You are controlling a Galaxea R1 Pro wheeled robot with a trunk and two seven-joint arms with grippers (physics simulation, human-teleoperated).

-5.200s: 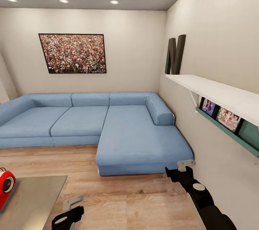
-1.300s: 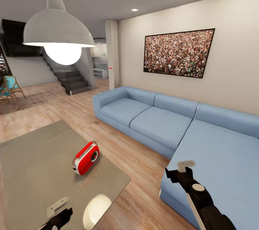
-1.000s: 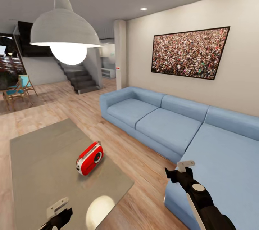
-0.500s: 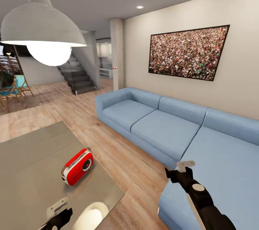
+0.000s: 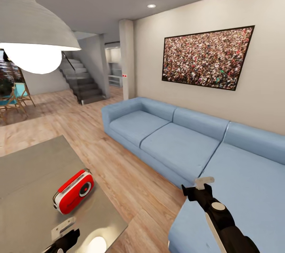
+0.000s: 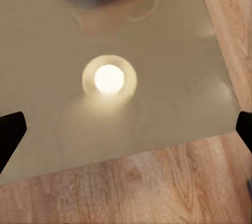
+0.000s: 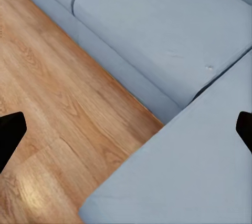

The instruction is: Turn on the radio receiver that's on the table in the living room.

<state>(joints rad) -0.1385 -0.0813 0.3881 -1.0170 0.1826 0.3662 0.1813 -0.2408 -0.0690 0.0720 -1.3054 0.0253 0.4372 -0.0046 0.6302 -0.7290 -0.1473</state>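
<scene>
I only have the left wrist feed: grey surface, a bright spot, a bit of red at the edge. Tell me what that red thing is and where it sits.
Observer: In the head view it's the radio receiver, lying on the table near its sofa-side edge, just ahead of the left gripper.
Operator: Name the source of that bright spot.
Observer: It's a reflection of the lit pendant lamp hanging above the table.
Operator: Report the right arm.
Observer: The right gripper is off the table, over the wood floor beside the blue sofa; its wrist view shows the fingers spread wide, with nothing between them.
</scene>
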